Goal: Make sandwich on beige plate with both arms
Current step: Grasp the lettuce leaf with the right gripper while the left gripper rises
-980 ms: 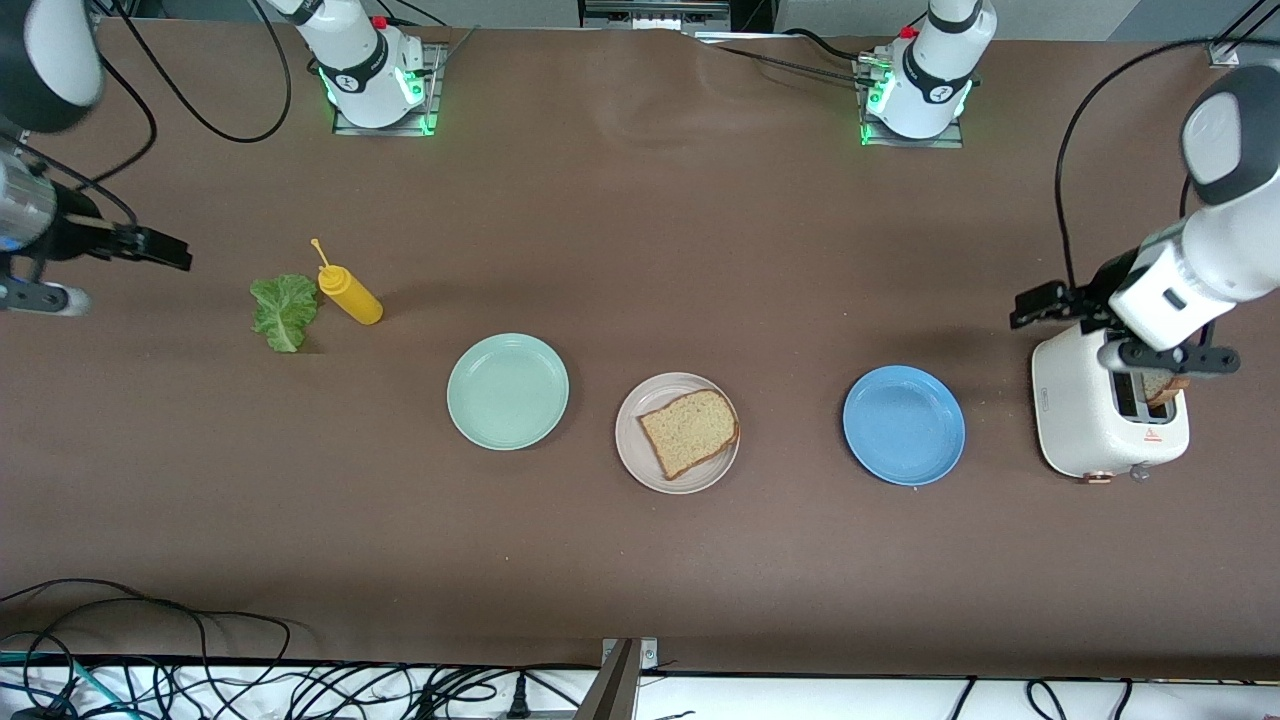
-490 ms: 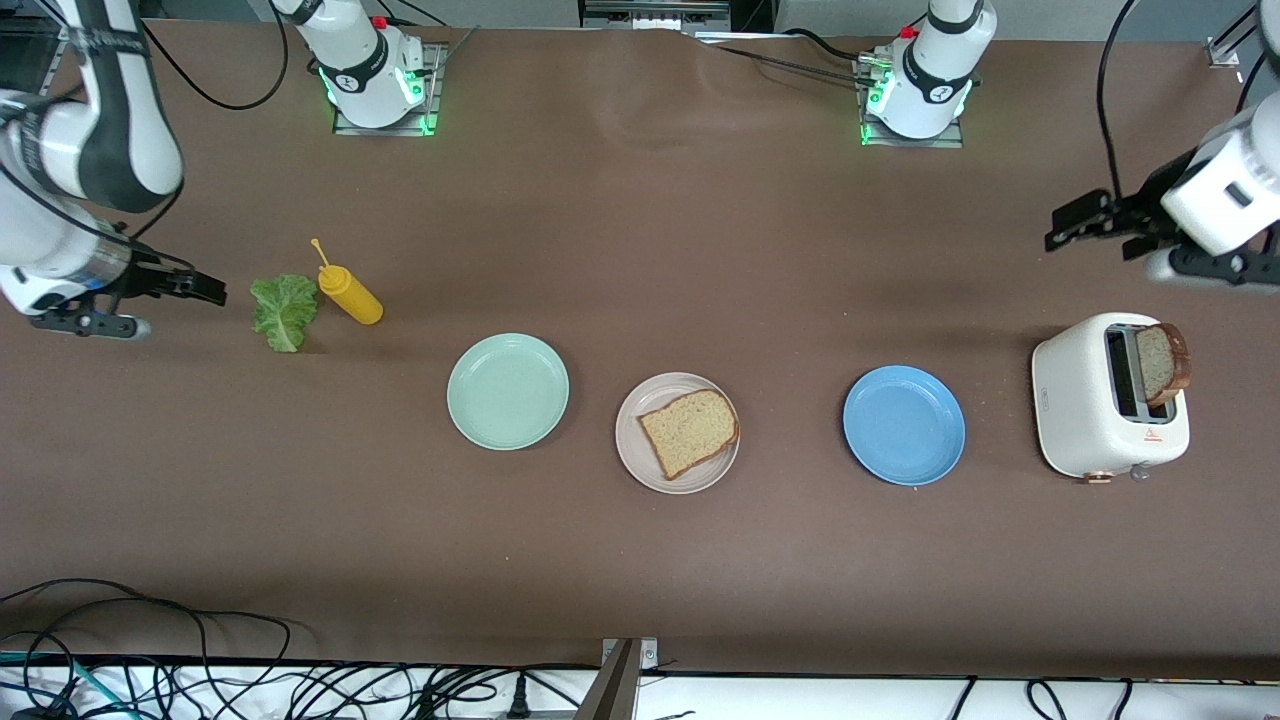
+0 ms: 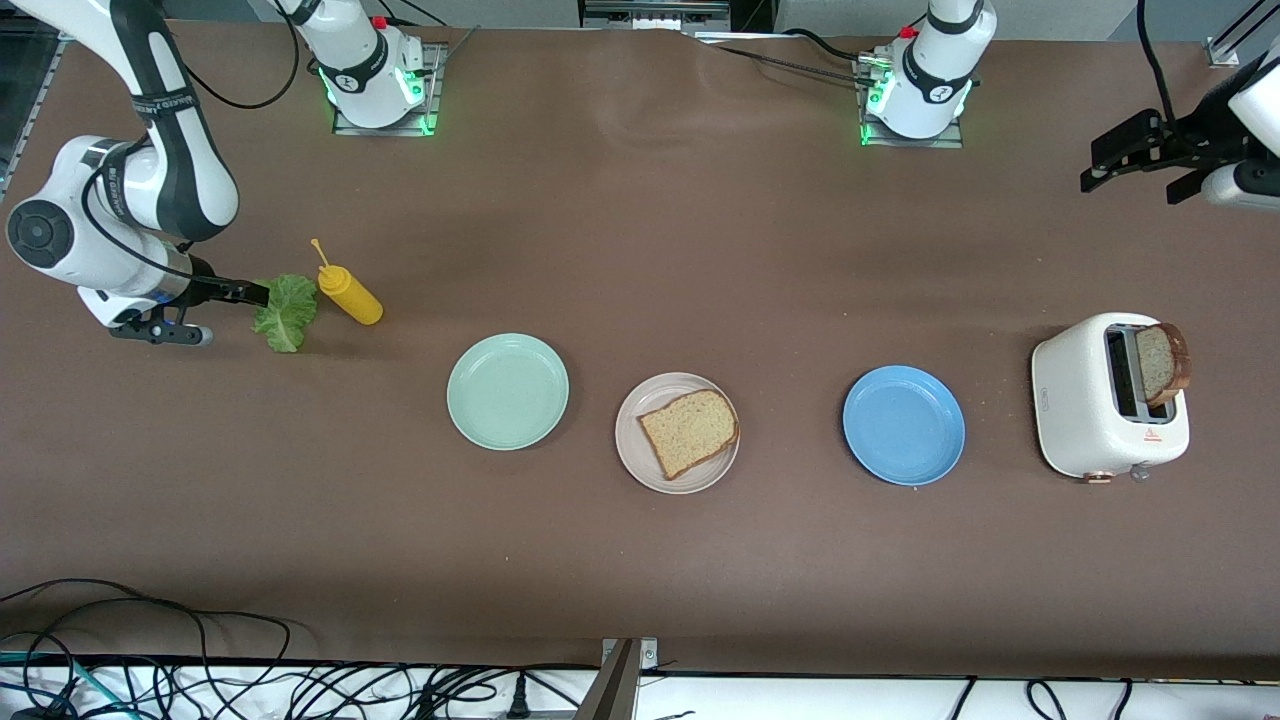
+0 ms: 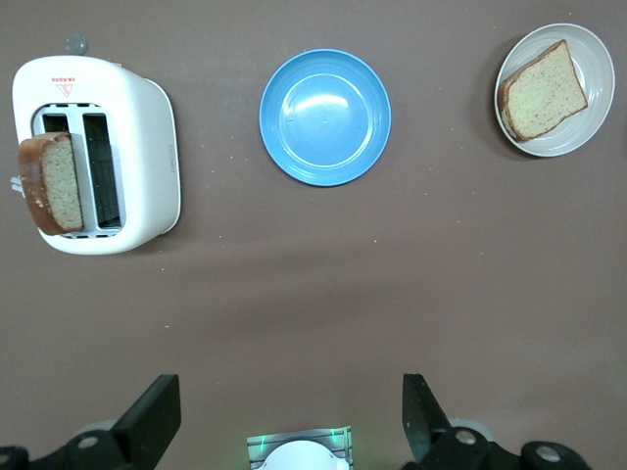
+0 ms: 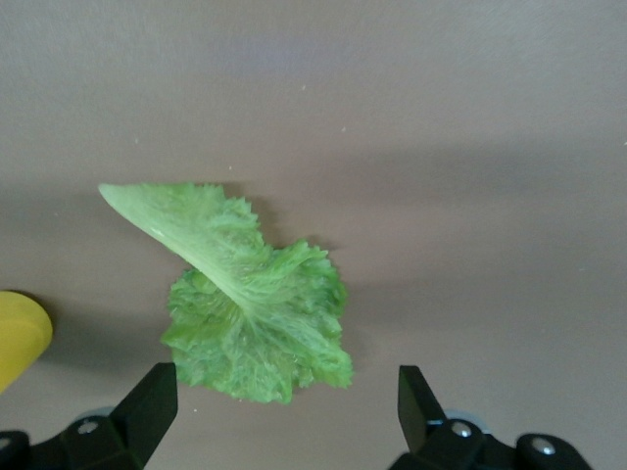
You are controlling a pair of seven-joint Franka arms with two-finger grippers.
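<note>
We've got the right gripper (image 3: 250, 293) spread wide over the lettuce leaf (image 3: 285, 311) by the table's right-arm edge. The left gripper (image 3: 1120, 150) hangs open near the table's left-arm edge; one bread slice (image 3: 688, 432) lies on the beige plate (image 3: 634, 456) mid-table.

The table (image 3: 640, 560) is dark brown. The lettuce leaf (image 3: 285, 311) is bright green with a pale rib. The squeeze bottle (image 3: 349, 294) is yellow. One plate (image 3: 507, 435) is mint green, one plate (image 3: 903, 465) is blue, and the beige plate (image 3: 640, 455) holds speckled tan bread (image 3: 688, 431) with darker crust. The toaster (image 3: 1085, 410) is white.
</note>
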